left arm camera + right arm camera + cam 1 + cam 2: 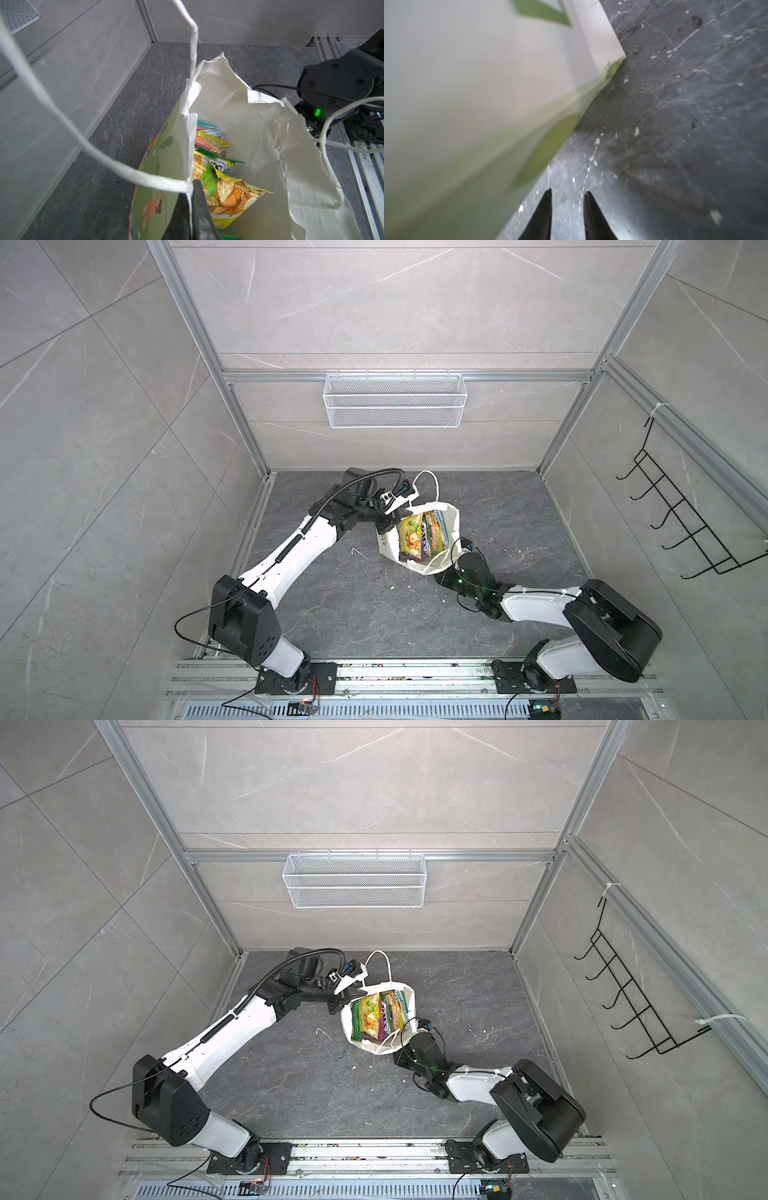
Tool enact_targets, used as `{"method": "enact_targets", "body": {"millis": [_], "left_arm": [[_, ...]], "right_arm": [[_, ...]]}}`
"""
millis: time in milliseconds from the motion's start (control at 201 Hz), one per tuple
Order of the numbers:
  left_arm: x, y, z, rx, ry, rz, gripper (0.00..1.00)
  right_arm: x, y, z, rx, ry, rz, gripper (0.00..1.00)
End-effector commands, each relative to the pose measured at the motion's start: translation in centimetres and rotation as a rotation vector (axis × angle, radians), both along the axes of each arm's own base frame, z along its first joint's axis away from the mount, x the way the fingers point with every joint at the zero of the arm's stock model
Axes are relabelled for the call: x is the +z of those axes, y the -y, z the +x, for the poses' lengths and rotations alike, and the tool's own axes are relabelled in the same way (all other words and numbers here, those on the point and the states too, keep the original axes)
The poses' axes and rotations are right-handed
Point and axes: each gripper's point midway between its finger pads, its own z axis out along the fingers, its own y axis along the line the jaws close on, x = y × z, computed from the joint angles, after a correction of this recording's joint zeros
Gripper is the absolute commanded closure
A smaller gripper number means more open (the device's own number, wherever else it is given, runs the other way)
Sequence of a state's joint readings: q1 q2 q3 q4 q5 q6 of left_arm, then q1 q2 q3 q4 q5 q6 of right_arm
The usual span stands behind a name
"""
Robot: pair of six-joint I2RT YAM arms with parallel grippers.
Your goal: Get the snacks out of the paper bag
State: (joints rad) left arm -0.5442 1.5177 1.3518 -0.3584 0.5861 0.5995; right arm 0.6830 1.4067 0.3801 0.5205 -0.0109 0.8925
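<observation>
Paper bag (454, 526) stands upright mid-frame in both top views (376, 1047), mouth open to the camera. Snacks (415, 537) are all inside, packed on edge side by side across the mouth, top seals up. Their long edges run from upper to lower frame in both top views (374, 1017). None is out on the bench (374, 614) yet.

Left end effector (390, 520) sits at the bag's left rim. In the left wrist view it (191, 187) is clamped shut on the paper edge right at the root of the cord handle (83, 141), with the snacks (226, 193) just past its tips. It looks to be holding the mouth open, so it is nearest but busy.

Right end effector (568, 192) is outside the bag, low by the lower-right wall. Its fingers are a little apart with nothing between them, and they point at the bench (675, 104) beside the bag's outer face (467, 83).

Key relation: from the free right end effector the pouches lie toward the upper left in the top views and higher up, behind the wall. The likely move is to rise over the lower-right rim, then drop in along the pouches' upright axis and pinch a top seal. The loose handle cord near that rim could snag.
</observation>
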Motion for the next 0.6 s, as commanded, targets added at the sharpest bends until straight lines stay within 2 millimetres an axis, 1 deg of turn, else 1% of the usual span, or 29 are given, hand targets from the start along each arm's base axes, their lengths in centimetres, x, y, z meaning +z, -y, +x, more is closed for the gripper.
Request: {"method": "enact_targets", "body": {"millis": [0, 45, 164, 224, 229, 324, 388, 423, 438, 448, 458, 468, 498, 528, 538, 543, 553, 592], "left_arm": [[3.0, 0.6, -2.1, -0.081, 0.099, -0.067, 1.00], [2.8, 0.7, -2.5, -0.088, 0.097, -0.068, 1.00], [1.9, 0.7, -3.4, -0.092, 0.087, -0.068, 1.00], [1.6, 0.5, -3.5, -0.079, 0.086, -0.071, 1.00], [1.7, 0.5, -3.5, -0.079, 0.088, -0.072, 1.00], [1.4, 0.4, -3.6, -0.060, 0.088, -0.087, 1.00], [1.4, 0.2, -3.3, -0.032, 0.092, -0.095, 1.00], [1.4, 0.2, -3.2, -0.024, 0.091, -0.099, 1.00], [1.5, 0.1, -3.1, -0.015, 0.095, -0.103, 1.00], [1.5, 0.1, -2.9, -0.008, 0.094, -0.104, 1.00], [1.6, 0.1, -2.8, -0.001, 0.094, -0.107, 1.00], [1.6, 0.1, -2.8, 0.004, 0.093, -0.108, 1.00], [1.8, 0.1, -2.7, 0.008, 0.093, -0.114, 1.00], [1.9, 0.1, -2.8, 0.007, 0.096, -0.116, 1.00], [2.0, 0.1, -2.8, 0.006, 0.098, -0.117, 1.00], [2.0, 0.1, -2.8, 0.007, 0.099, -0.118, 1.00], [2.1, 0.1, -2.8, 0.008, 0.101, -0.120, 1.00], [2.3, 0.1, -2.8, 0.006, 0.101, -0.124, 1.00]], "right_arm": [[0.4, 1.4, -2.1, 0.037, 0.067, -0.075, 0.69], [0.3, 2.4, -3.0, 0.033, 0.072, -0.103, 0.67], [1.1, 5.2, -4.6, 0.015, 0.089, -0.212, 0.63], [1.9, 6.5, -5.2, 0.003, 0.108, -0.251, 0.62], [2.2, 6.6, -5.1, -0.004, 0.119, -0.247, 0.62], [3.7, 10.0, -6.0, -0.099, 0.136, -0.315, 0.61], [6.0, 11.9, -6.6, -0.140, 0.209, -0.331, 0.60], [7.6, 12.8, -6.8, -0.163, 0.257, -0.339, 0.58], [7.9, 13.3, -6.9, -0.175, 0.268, -0.350, 0.57], [8.4, 13.6, -7.0, -0.180, 0.283, -0.352, 0.56], [9.3, 14.0, -7.0, -0.195, 0.308, -0.347, 0.54], [9.5, 14.1, -7.1, -0.200, 0.313, -0.347, 0.54], [11.0, 15.2, -7.2, -0.241, 0.354, -0.355, 0.48], [12.8, 16.0, -7.3, -0.272, 0.388, -0.357, 0.48], [13.4, 16.1, -7.3, -0.274, 0.401, -0.362, 0.48], [14.1, 16.1, -7.3, -0.271, 0.417, -0.362, 0.49], [14.5, 16.1, -7.3, -0.269, 0.425, -0.360, 0.49], [17.2, 15.0, -7.3, -0.201, 0.483, -0.359, 0.51]]}}
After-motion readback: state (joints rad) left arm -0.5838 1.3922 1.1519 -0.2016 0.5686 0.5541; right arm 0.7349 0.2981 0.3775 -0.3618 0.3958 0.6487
